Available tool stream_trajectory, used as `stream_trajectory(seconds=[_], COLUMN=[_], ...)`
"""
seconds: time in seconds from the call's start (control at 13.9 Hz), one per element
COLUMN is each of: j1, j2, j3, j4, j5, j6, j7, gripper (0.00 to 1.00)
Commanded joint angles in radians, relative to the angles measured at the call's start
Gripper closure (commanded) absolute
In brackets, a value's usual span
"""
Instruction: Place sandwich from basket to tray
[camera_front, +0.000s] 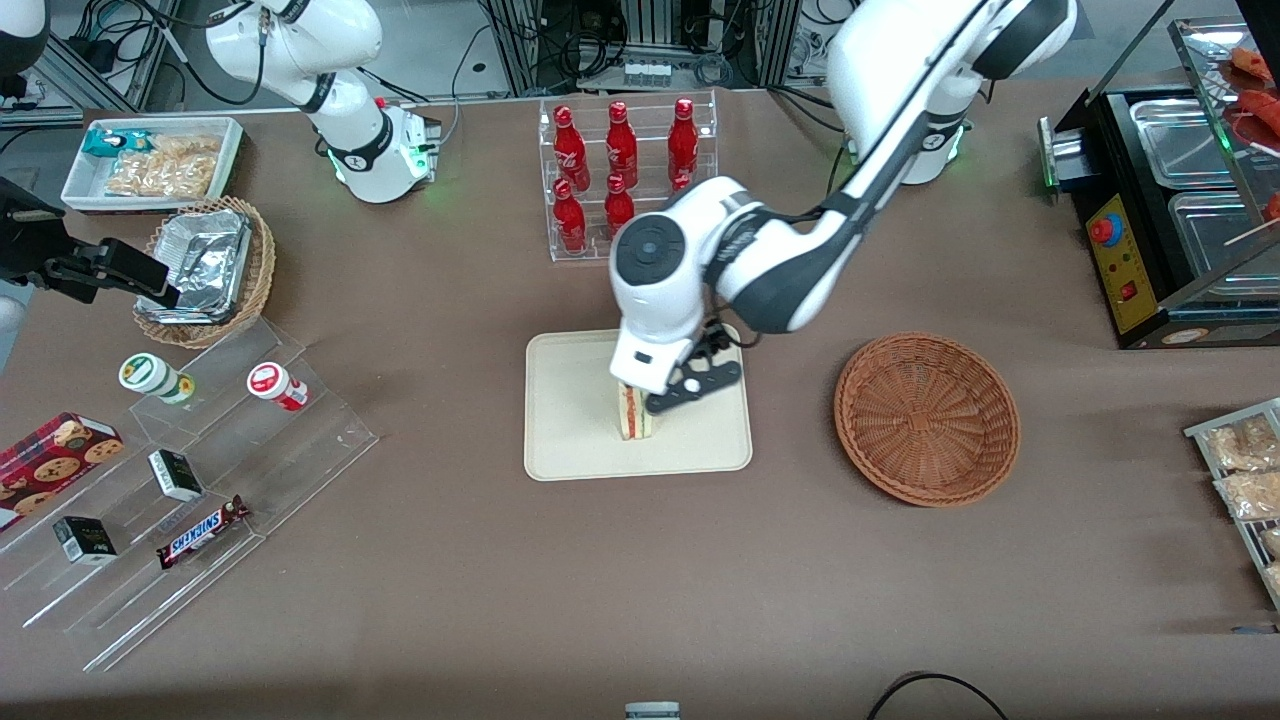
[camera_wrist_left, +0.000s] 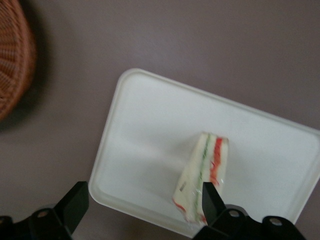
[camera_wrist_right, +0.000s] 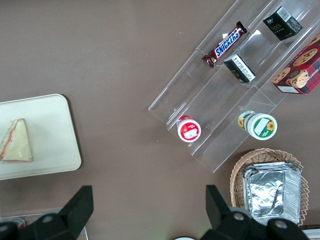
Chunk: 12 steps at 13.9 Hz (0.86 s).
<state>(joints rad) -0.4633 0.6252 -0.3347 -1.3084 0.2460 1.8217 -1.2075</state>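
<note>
The sandwich, a pale bread wedge with red and green filling, rests on the cream-beige tray in the middle of the table. My left gripper hangs well above it, over the tray. In the left wrist view the gripper is open wide; the sandwich lies on the tray well below the fingers, with nothing gripped. The reddish-brown basket stands empty beside the tray, toward the working arm's end, and its rim shows in the wrist view. The right wrist view also shows the sandwich on the tray.
A clear rack of red bottles stands farther from the camera than the tray. An acrylic stepped stand with snacks, a tan basket with foil container and a white bin lie toward the parked arm's end. A black appliance sits at the working arm's end.
</note>
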Motion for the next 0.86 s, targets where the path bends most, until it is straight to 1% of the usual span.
stream_trajectory(seconds=[0.0,0.14,0.36,0.43,0.58,0.79], j1=[0.096,0.159,0.257,0.302,0.376,0.454], j2=[-0.085,-0.123,-0.223,-0.264,-0.323,-0.392], j3=[-0.009,-0.01,-0.012,-0.012,-0.012,-0.01], j4=[-0.077,-0.118,-0.228,-0.274,-0.321,-0.367], j5=[-0.004,-0.005,-0.05,-0.071,-0.129,-0.134], j6=[-0.024,-0.047,-0.047,-0.045,-0.053,-0.084], j7=[0.084,0.146,0.29,0.352,0.474,0.595], gripper=[0.0,0.0,0.0,0.0,0.0,0.0])
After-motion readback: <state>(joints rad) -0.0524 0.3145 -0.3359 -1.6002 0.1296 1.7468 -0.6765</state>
